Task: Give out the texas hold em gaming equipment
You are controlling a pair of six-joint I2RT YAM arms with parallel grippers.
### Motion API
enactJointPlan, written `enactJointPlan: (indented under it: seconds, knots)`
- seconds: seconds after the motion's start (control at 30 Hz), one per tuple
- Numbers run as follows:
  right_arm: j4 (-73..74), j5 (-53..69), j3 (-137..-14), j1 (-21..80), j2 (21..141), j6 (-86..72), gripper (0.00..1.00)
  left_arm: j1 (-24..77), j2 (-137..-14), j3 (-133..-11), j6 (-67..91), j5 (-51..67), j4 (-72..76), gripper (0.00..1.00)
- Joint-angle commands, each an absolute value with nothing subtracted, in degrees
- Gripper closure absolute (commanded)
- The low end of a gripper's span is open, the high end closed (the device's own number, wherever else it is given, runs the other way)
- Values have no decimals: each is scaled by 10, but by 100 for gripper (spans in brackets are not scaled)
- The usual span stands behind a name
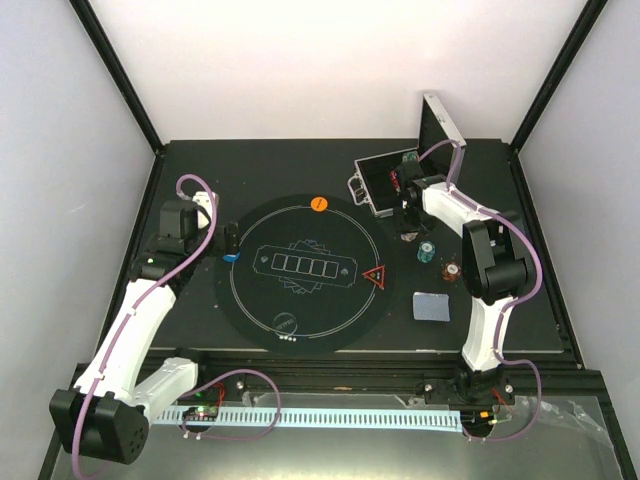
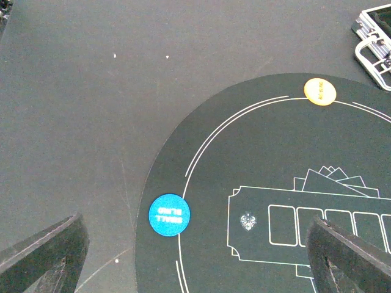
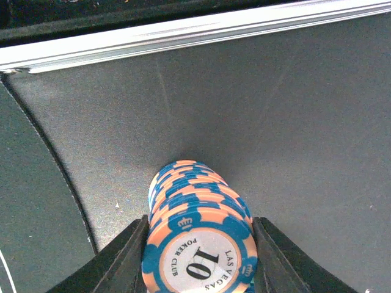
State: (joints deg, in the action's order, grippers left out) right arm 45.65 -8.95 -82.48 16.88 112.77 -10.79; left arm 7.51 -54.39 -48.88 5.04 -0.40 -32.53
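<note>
My right gripper (image 3: 199,256) is shut on a stack of blue-and-orange "10" poker chips (image 3: 194,194) standing on the table just off the mat's edge. In the top view this gripper (image 1: 408,228) is just in front of the open silver case (image 1: 372,183). A teal chip stack (image 1: 427,249), a red-brown chip (image 1: 450,269) and grey-blue cards (image 1: 432,306) lie right of the mat. An orange disc (image 1: 318,203), a blue disc (image 1: 231,256) and a red triangle (image 1: 376,278) sit on the mat's rim. My left gripper (image 2: 198,247) is open above the blue disc (image 2: 169,214).
The big round black mat (image 1: 300,310) fills the table's middle, with small white chips (image 1: 288,339) at its near edge. The case lid (image 1: 440,125) stands upright at the back right. The case's metal edge (image 3: 183,32) runs just beyond the held stack.
</note>
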Motion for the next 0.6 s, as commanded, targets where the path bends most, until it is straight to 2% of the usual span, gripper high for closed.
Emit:
enactJointPlan:
  seconds: [0.0,0.57]
  knots:
    - [460,-86,-819,166,1106,-107,59,70,-547,-493,42,1,-313,1]
    - [501,-65,-854,169,1076,-92,61,71,-549,-492,40,4,-312,1]
